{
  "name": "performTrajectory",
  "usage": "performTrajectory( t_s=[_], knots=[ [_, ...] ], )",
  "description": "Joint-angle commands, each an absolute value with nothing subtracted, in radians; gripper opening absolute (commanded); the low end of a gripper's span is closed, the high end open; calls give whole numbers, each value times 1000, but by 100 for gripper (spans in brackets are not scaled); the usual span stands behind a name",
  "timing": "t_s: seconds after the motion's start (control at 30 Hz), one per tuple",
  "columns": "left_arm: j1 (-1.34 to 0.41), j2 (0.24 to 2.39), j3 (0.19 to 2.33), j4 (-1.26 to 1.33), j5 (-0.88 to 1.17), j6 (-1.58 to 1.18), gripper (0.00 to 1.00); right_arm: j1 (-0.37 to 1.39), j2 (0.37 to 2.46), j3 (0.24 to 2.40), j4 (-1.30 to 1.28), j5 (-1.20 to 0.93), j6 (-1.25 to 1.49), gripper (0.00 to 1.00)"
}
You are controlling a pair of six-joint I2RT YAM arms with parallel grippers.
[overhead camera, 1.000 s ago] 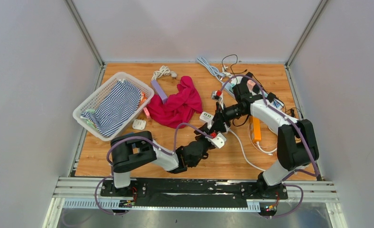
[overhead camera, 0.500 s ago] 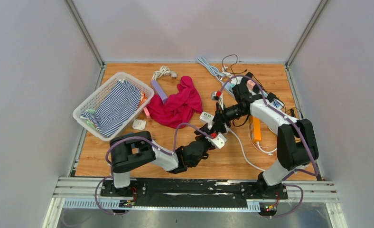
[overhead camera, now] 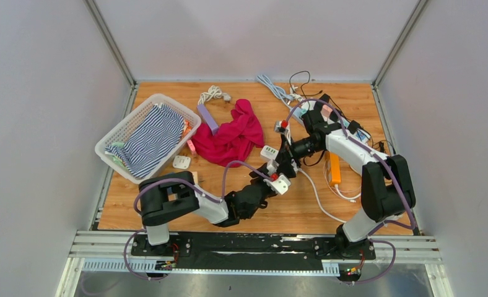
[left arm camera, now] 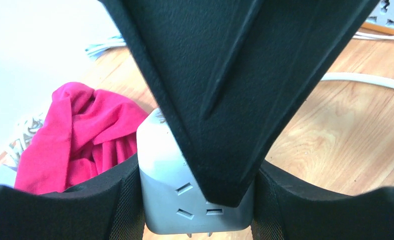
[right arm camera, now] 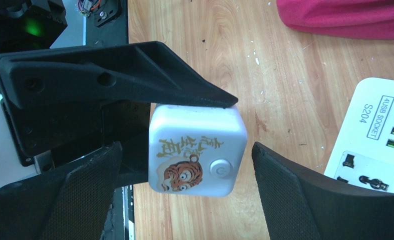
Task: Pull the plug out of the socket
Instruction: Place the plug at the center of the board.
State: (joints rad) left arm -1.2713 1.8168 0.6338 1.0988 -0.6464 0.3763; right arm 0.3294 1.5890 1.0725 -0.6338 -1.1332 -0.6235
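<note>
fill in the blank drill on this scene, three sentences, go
The striped cloth lies in the white ___.
The cube socket bears a cartoon ___ beside its power button.
The right end effector has its jaws ___ on either side of that cube, while the left end effector grips it.
Missing words: basket; tiger; open.

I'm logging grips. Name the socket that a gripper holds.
The white cube socket, clamped by the left gripper. The orange strip, purple strip and USB socket lie loose on the table.
</note>
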Motion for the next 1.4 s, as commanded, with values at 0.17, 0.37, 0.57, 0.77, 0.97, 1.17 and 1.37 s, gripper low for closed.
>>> performTrajectory(
  t_s=[0.17, 0.37, 0.57, 0.77, 0.97, 1.17, 1.37],
  knots=[
    [-1270, 1744, 574, 1136, -652, 322, 0, 347, 1580, 1101, -681, -1152, -658, 100],
    [-1268, 1696, 531, 1095, -663, 266, 0, 345, 1570, 1107, -698, -1152, -674, 100],
    [-1263, 1673, 509, 1050, -682, 213, 0, 339, 1565, 1111, -709, -1160, -683, 100],
    [-1245, 1639, 494, 996, -678, 144, 0, 336, 1565, 1112, -715, -1163, -689, 100],
    [-1209, 1582, 480, 920, -641, 39, 0, 333, 1563, 1113, -718, -1164, -693, 100],
    [-1144, 1513, 447, 846, -541, -99, 0, 331, 1563, 1114, -721, -1163, -696, 100],
    [-1046, 1446, 390, 831, -419, -249, 0, 330, 1561, 1114, -722, -1160, -699, 100]
  ],
)
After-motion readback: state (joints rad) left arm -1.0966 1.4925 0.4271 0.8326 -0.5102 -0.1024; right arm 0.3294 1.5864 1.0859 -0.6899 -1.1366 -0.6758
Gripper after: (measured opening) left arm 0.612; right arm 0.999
